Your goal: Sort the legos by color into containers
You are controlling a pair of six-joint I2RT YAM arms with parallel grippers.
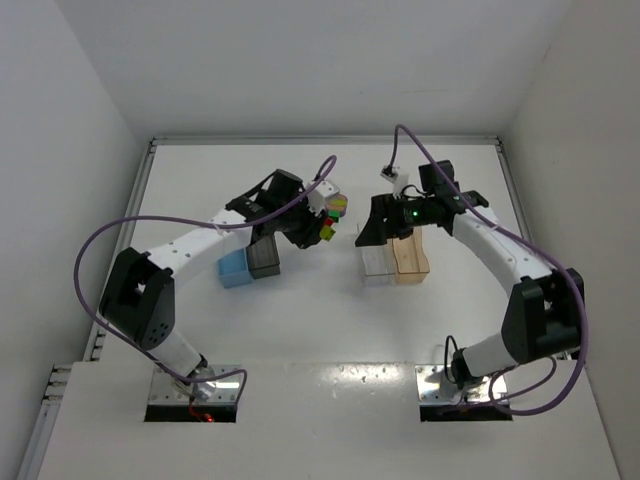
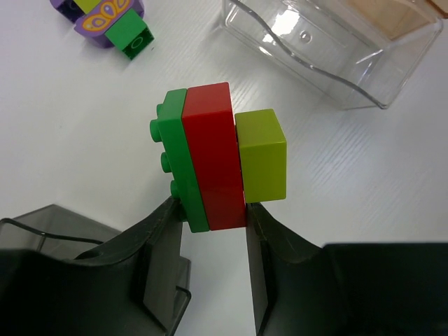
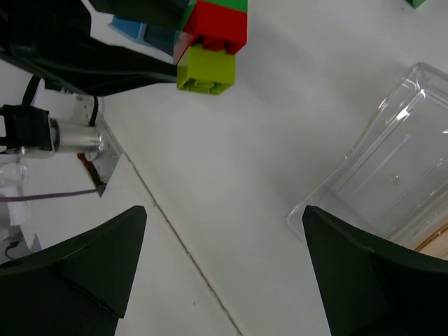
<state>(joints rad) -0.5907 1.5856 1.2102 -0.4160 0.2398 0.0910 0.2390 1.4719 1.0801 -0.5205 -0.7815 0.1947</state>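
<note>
My left gripper (image 2: 210,210) is shut on a stack of three joined legos, a green brick (image 2: 171,157), a red brick (image 2: 210,154) and a yellow-green brick (image 2: 261,155), held above the table. The jaws pinch the green and red end. In the top view the stack (image 1: 325,232) hangs between the two arms. My right gripper (image 3: 224,231) is open and empty, just right of the stack (image 3: 210,49). A purple, green and yellow cluster of legos (image 2: 105,17) lies beyond. The clear bin (image 1: 378,262) and tan bin (image 1: 410,258) stand together under the right arm. The light blue bin (image 1: 236,268) and dark grey bin (image 1: 265,258) stand on the left.
The clear bin (image 2: 329,49) lies close to the right of the held stack, and the dark grey bin's rim (image 2: 42,224) sits by my left finger. White walls enclose the table on three sides. Purple cables loop over both arms.
</note>
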